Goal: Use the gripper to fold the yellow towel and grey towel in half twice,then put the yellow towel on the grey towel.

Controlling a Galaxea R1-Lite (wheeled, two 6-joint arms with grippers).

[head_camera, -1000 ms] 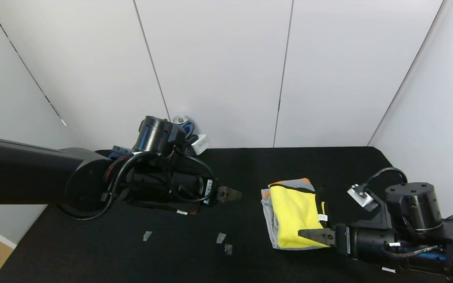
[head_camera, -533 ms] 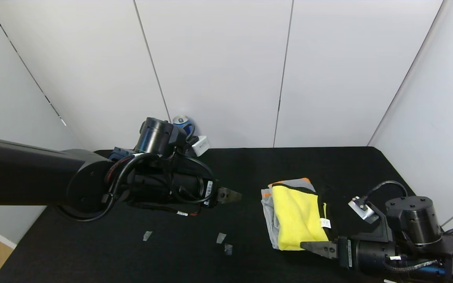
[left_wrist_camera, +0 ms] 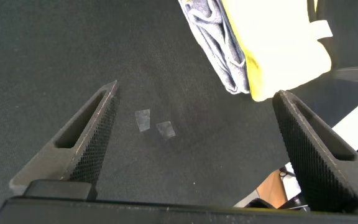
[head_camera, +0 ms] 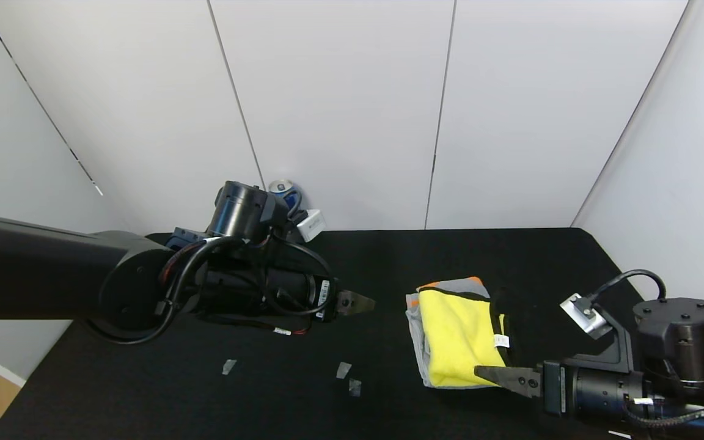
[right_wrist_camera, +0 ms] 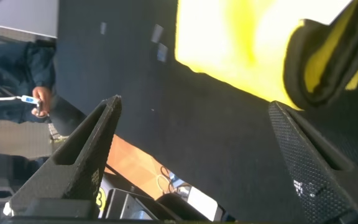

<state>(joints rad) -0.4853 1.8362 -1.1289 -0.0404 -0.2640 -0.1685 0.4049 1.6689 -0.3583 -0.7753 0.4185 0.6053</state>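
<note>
Two towels lie stacked at four o'clock on the black table (head_camera: 340, 415): the yellow towel (head_camera: 457, 337) rests folded on the grey towel (head_camera: 420, 342). The right gripper (head_camera: 491, 374), jaws spread and empty, is still at their near edge (stacking looks done). The left gripper (head_camera: 361, 302) hangs released near the middle of the table. No containers hold anything.

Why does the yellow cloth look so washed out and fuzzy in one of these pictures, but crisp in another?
In the right wrist view the yellow towel sits very near the lens, overexposed and out of focus, its weave lost. In the head view the same towel is evenly lit and sharp atop the grey towel. The left wrist view shows its lit edge glaring pale.
</note>
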